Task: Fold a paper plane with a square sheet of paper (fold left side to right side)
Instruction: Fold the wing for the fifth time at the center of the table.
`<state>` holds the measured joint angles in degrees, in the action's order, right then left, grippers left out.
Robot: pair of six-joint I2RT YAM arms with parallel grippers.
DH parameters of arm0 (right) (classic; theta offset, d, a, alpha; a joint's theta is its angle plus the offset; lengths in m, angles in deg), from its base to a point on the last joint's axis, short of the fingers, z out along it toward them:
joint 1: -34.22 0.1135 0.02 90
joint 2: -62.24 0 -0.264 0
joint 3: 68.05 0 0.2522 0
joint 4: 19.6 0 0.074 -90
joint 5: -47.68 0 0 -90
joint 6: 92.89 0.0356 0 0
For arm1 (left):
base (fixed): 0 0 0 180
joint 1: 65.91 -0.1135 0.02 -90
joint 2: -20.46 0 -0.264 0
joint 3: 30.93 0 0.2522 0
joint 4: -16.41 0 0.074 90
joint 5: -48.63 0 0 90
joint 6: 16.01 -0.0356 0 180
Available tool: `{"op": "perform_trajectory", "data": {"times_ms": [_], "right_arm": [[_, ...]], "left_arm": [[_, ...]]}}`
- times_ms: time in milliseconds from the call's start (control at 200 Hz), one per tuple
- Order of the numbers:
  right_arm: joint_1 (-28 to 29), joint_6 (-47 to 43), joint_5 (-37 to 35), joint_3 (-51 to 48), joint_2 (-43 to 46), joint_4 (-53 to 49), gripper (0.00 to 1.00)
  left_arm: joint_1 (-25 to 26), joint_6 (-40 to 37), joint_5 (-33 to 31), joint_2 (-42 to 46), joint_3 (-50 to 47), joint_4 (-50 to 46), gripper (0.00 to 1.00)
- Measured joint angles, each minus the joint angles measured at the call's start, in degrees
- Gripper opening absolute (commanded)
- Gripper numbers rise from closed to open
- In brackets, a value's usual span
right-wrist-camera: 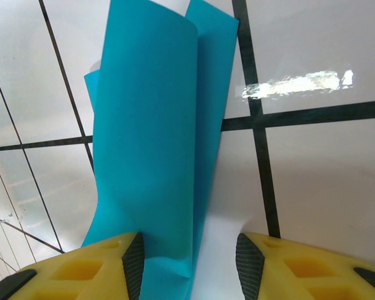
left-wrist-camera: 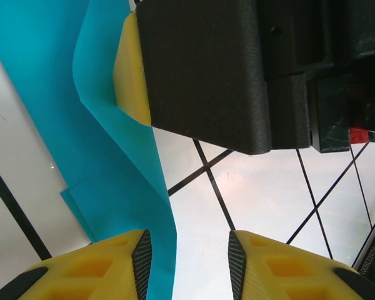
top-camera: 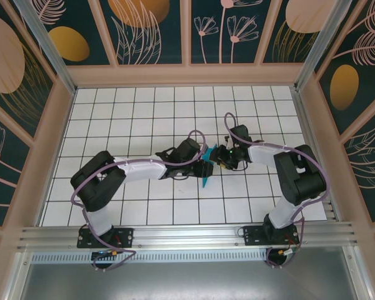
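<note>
The sheet of paper is a folded teal wedge standing on the table between the two arms. In the left wrist view the paper runs up the left side, passing beneath my left gripper's left finger, and the jaws stand apart with the paper's edge and bare table between them. The right gripper's black body and a yellow finger press into the paper's upper part. In the right wrist view the folded layers of paper lie between the open jaws of my right gripper, leaning on the left pad.
The white table carries a black grid and is boxed in by patterned walls on three sides. An aluminium rail runs along the near edge by the arm bases. Both grippers meet at the table's middle.
</note>
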<state>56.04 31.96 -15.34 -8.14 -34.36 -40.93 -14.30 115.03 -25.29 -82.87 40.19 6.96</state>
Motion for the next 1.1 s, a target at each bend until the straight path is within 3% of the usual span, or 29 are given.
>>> {"op": "perform_trajectory", "data": {"times_ms": [195, 535, 816, 1101], "right_arm": [[0.0, 0.0, 0.0, 0.0, -0.02, -0.02, 0.48], [0.02, 0.0, 0.0, 0.37, -0.22, -0.48, 0.48], [0.02, 0.0, 0.0, 0.55, -0.33, -0.72, 0.48], [0.02, 0.0, -0.04, 0.66, -0.37, -0.9, 0.48]], "left_arm": [[-1.25, 0.68, 0.35, 1.4, -1.84, 0.52, 0.45], [-10.1, 3.67, 7.37, 4.31, -5.18, 7.52, 0.42], [-10.43, 5.35, 12.44, -4.55, -0.7, 10.27, 0.39], [-10.49, 6.25, 15.21, -7.21, 1.27, 11.98, 0.33]]}}
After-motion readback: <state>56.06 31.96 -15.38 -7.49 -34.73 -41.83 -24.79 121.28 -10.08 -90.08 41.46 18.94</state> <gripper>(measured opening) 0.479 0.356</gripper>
